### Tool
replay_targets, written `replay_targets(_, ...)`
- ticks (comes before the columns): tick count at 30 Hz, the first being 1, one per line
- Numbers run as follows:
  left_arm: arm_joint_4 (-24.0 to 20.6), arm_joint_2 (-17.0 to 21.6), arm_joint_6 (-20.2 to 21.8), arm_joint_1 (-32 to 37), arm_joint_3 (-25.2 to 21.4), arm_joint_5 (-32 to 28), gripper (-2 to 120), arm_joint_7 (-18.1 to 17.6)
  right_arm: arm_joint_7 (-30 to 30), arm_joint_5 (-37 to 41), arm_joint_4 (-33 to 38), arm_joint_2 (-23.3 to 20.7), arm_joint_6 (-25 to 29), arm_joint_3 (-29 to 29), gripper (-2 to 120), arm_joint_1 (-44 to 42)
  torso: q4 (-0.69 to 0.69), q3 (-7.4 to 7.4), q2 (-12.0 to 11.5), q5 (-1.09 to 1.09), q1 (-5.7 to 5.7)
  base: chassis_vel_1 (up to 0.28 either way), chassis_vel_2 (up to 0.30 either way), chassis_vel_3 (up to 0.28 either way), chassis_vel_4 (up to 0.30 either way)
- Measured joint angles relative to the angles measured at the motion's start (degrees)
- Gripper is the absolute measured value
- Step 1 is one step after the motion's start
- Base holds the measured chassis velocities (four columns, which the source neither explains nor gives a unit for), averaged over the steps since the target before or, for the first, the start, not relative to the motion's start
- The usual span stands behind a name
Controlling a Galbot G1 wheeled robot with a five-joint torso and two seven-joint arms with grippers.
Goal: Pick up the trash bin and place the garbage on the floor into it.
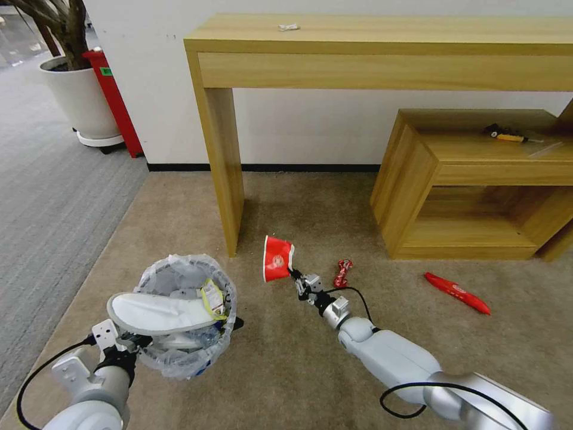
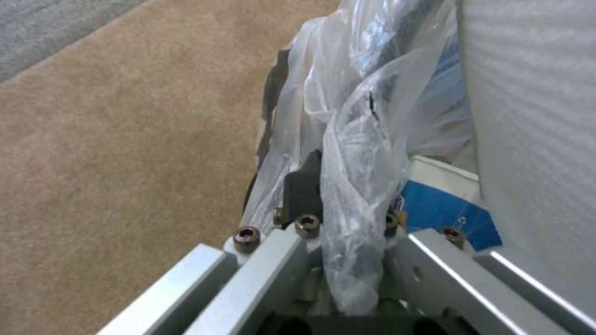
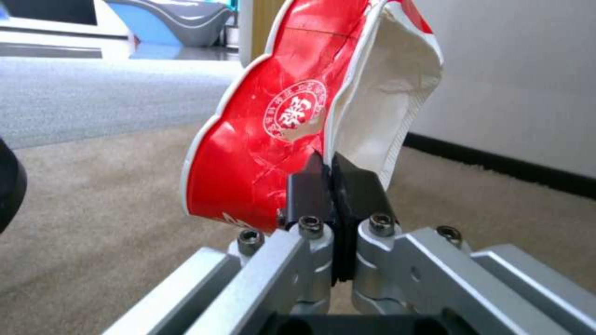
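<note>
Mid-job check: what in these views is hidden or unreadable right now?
- Head view: lower contents of the trash bin, covered by the white slipper.
- Left wrist view: the bin's rim under the left gripper, wrapped in bag plastic.
- Head view: small white item on the desk, too small to identify.

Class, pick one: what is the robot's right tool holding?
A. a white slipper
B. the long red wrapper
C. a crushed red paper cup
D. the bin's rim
C: the right tool is pinched shut on the wall of the crushed red cup, held above the carpet in the head view.
</note>
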Motion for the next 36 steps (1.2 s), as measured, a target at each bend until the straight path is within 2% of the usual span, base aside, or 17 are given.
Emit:
replay_targets(3,0.1,0.1,0.0,0.6,-0.4,0.3,0,0.0,0.8,-1.0,9.2,-5.7,-0.3,0.4,0,0.0,0.01,0.0,0.0,0.01,0.0,0.0,0.0,0.0,0.0)
replay_targets(4,0.1,0.1,0.0,0.6,-0.4,0.3,0,0.0,0.8,-1.0,9.2,-5.7,-0.3,0.4,0,0.0,0.01,0.0,0.0,0.01,0.0,0.0,0.0,0.0,0.0)
replay_targets(7,0.5,0.3,0.1,0.4,-0.1,0.5,0,0.0,1.5,-0.5,20.6,-11.2,-1.8,0.2,0,0.8,-0.01,-0.01,0.0,0.0,0.0,0.0,0.0,0.0,0.0)
replay_targets(8,0.5,0.3,0.1,0.4,-0.1,0.5,0,0.0,1.5,-0.5,20.6,-11.2,-1.8,0.2,0,0.8,-0.01,-0.01,0.0,0.0,0.0,0.0,0.0,0.0,0.0)
replay_targets(12,1.1,0.8,0.3,0.1,0.3,0.8,0,-0.1,2.1,0.9,31.6,-15.1,-3.0,-2.7,0,3.5,0.02,0.0,0.0,0.0,0.0,0.0,0.0,0.0,0.0)
replay_targets(16,1.4,1.6,0.5,-0.2,0.7,0.8,0,-0.2,1.9,1.8,36.6,-16.9,-3.8,-5.6,0,6.8,0.01,0.0,0.0,0.0,0.0,0.0,0.0,0.0,0.0)
replay_targets(26,1.7,1.8,0.8,-1.8,1.3,0.5,0,-0.5,0.3,3.5,40.4,-18.2,-4.1,-12.0,0,13.7,0.01,0.0,0.0,-0.01,0.0,0.0,0.0,0.0,0.0)
replay_targets(30,1.7,1.5,1.1,-2.7,1.8,0.2,0,-0.9,-0.3,3.8,41.2,-17.2,-4.2,-14.6,0,15.3,0.01,-0.01,0.0,0.0,0.0,0.0,0.0,0.0,0.0)
replay_targets(36,1.6,1.1,1.2,-3.4,2.4,0.2,0,-1.0,-1.1,3.2,37.7,-14.1,-3.7,-20.7,0,17.7,0.01,0.0,0.0,-0.01,0.0,0.0,0.0,0.0,0.0)
